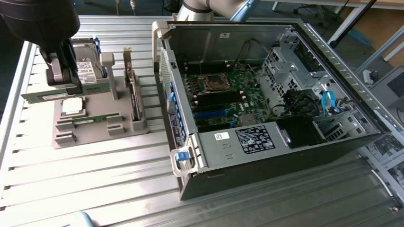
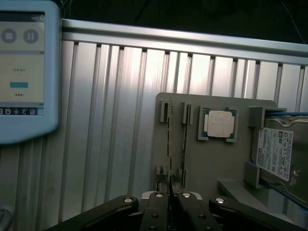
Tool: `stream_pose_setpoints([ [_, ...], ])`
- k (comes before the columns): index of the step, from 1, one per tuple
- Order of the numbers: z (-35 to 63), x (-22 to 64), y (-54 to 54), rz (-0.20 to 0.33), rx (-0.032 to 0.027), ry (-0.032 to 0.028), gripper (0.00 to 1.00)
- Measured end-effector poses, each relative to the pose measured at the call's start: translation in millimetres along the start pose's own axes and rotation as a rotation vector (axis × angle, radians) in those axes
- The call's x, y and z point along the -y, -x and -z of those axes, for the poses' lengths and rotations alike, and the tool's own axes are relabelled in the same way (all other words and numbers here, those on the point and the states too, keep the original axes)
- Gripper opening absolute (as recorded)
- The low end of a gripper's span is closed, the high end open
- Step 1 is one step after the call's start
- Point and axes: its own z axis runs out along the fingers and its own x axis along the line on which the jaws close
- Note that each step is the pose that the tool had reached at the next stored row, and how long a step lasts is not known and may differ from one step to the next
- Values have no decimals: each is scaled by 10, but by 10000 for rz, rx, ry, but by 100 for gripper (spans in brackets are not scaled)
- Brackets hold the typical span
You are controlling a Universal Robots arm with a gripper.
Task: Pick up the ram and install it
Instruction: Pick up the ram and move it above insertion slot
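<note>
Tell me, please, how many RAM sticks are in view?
2. One, the ram, is held in the gripper over the grey holder; a second stick sits in that holder. Others may be hidden inside the computer case.

The arm (image 1: 200, 8) has a pale joint at the top of the exterior view, and its dark wrist (image 1: 35, 21) sits at the exterior view's left, pointing downward. Below the wrist is the gripper (image 1: 65, 81), with its grey fingers (image 1: 58, 66) upright. In the wrist view the two black fingers (image 2: 156, 212) are drawn together (hardly any gap between them). They pinch the long edge of the ram (image 1: 41, 96), which lies nearly level.
</note>
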Motion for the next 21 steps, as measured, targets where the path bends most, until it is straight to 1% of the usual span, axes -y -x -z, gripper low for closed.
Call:
stream_pose_setpoints([
  [21, 63, -2, 1, -1, -10, 1, 13],
])
